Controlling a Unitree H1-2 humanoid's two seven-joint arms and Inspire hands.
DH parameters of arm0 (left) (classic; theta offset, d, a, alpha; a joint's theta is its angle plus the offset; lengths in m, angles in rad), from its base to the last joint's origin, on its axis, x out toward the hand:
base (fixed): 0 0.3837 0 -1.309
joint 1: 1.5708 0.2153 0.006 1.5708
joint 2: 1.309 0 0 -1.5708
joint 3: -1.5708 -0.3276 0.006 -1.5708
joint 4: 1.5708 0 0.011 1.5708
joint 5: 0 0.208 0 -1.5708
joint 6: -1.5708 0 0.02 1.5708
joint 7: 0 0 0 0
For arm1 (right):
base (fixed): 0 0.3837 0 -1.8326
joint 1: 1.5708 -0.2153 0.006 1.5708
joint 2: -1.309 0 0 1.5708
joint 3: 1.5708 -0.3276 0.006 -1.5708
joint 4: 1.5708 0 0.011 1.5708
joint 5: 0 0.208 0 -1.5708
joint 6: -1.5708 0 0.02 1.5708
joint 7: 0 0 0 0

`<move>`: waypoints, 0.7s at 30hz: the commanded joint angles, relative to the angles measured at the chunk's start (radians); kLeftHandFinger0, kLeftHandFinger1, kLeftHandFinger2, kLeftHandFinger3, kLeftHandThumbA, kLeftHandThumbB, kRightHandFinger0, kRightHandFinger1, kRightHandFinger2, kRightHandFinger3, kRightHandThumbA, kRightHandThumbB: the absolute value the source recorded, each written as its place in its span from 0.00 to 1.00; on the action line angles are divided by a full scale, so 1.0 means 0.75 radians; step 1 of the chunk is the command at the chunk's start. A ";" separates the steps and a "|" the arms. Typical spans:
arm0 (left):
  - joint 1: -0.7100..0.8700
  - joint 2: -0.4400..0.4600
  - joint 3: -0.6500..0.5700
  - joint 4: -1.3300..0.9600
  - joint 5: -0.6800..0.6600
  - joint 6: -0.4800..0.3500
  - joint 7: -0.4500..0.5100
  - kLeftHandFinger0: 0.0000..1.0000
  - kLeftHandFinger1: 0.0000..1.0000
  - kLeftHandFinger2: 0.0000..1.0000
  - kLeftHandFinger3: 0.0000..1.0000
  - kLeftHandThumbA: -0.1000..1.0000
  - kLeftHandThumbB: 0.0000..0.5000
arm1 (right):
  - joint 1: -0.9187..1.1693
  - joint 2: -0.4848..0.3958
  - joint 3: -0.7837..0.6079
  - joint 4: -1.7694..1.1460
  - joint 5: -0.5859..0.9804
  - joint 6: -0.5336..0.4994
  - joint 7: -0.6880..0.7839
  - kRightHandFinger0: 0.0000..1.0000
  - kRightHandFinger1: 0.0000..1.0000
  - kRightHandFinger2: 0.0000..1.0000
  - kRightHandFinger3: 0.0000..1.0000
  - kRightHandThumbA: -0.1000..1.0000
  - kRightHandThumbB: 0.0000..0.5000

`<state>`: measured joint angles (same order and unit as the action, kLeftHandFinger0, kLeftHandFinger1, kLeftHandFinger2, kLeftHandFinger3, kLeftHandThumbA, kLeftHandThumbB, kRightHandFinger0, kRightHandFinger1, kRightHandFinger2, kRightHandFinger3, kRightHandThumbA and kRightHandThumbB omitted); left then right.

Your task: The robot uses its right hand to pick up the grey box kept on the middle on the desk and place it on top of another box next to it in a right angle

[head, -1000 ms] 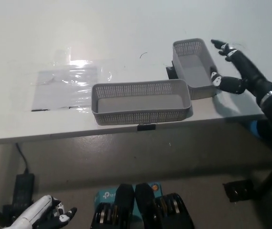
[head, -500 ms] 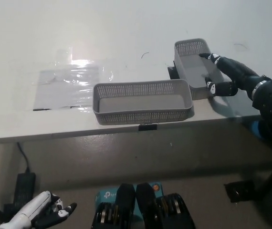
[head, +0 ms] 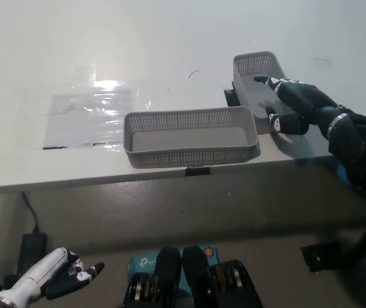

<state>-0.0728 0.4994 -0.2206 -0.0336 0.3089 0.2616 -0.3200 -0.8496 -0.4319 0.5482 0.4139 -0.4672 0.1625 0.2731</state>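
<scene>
White bench (head: 170,38), clear plastic sheet (head: 93,115) at its left.
2 grey perforated boxes: near box (head: 189,136) at the front edge, far box (head: 257,80) touching its right end; right hand (head: 295,102) over it, fingers spread, gripping nothing. Left hand (head: 58,281) low, open.

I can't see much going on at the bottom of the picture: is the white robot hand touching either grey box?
No, the white left robot hand hangs below the desk, far from both grey boxes.

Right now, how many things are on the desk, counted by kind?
Grey perforated boxes: 2, the wide box in the middle and the second box under the right hand.
Clear plastic sheet: 1.
Total: 3.
</scene>
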 commanded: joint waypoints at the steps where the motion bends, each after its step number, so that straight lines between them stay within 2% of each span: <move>1: -0.029 0.033 0.017 -0.014 -0.003 -0.023 -0.021 0.00 0.00 0.02 0.19 0.76 0.45 | -0.040 0.003 -0.004 -0.048 -0.095 -0.109 -0.039 1.00 1.00 1.00 1.00 0.21 0.61; 2: -0.033 0.030 0.020 -0.013 -0.005 -0.027 -0.018 0.00 0.00 0.02 0.19 0.77 0.47 | -0.048 -0.001 0.006 -0.058 -0.120 -0.092 -0.020 1.00 1.00 1.00 1.00 0.22 0.59; 3: -0.037 0.031 0.021 -0.013 -0.006 -0.027 -0.017 0.00 0.00 0.03 0.19 0.77 0.45 | -0.053 -0.001 0.008 -0.060 -0.132 -0.087 -0.013 1.00 1.00 1.00 1.00 0.20 0.63; 4: -0.044 0.033 0.023 -0.021 -0.005 -0.006 -0.024 0.00 0.01 0.04 0.20 0.77 0.46 | -0.060 -0.006 0.015 -0.060 -0.147 -0.079 0.008 1.00 1.00 1.00 1.00 0.22 0.56; 6: -0.052 0.034 0.023 -0.018 -0.004 -0.023 -0.020 0.00 0.01 0.04 0.22 0.77 0.45 | -0.064 -0.024 0.045 -0.044 -0.198 -0.087 0.020 1.00 1.00 1.00 1.00 0.21 0.57; 9: -0.057 0.036 0.028 -0.014 -0.006 -0.030 -0.017 0.00 0.00 0.04 0.22 0.79 0.48 | -0.054 -0.036 0.069 0.001 -0.234 -0.083 0.035 1.00 1.00 1.00 1.00 0.21 0.58; 11: -0.060 0.040 0.030 -0.017 -0.002 -0.039 -0.013 0.01 0.00 0.04 0.20 0.79 0.47 | -0.047 -0.038 0.077 0.026 -0.250 -0.082 0.042 1.00 1.00 1.00 1.00 0.17 0.59; 12: -0.069 0.045 0.031 -0.027 -0.001 -0.026 -0.022 0.00 0.00 0.04 0.19 0.78 0.45 | -0.038 -0.043 0.080 0.028 -0.259 -0.068 0.056 1.00 1.00 1.00 1.00 0.14 0.57; 16: -0.073 0.043 0.032 -0.032 -0.002 -0.023 -0.023 0.00 0.00 0.06 0.20 0.79 0.44 | -0.033 -0.041 0.103 0.057 -0.306 -0.053 0.069 1.00 1.00 1.00 1.00 0.15 0.58; 17: -0.073 0.043 0.031 -0.027 0.003 -0.027 -0.017 0.01 0.00 0.06 0.20 0.80 0.46 | -0.032 -0.037 0.109 0.063 -0.313 -0.032 0.087 1.00 1.00 1.00 1.00 0.16 0.57; 19: -0.066 0.043 0.030 -0.034 0.016 -0.023 -0.010 0.05 0.01 0.06 0.21 0.81 0.43 | -0.026 -0.034 0.125 0.058 -0.337 -0.026 0.105 1.00 1.00 1.00 1.00 0.14 0.62; 21: -0.057 0.041 0.041 -0.036 0.005 -0.019 -0.008 0.09 0.00 0.06 0.21 0.79 0.43 | -0.028 -0.028 0.133 0.060 -0.352 -0.029 0.110 1.00 1.00 1.00 1.00 0.14 0.63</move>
<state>-0.1073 0.5010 -0.2114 -0.0340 0.3104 0.2607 -0.3216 -0.8464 -0.4370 0.6420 0.4662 -0.6700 0.1354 0.3255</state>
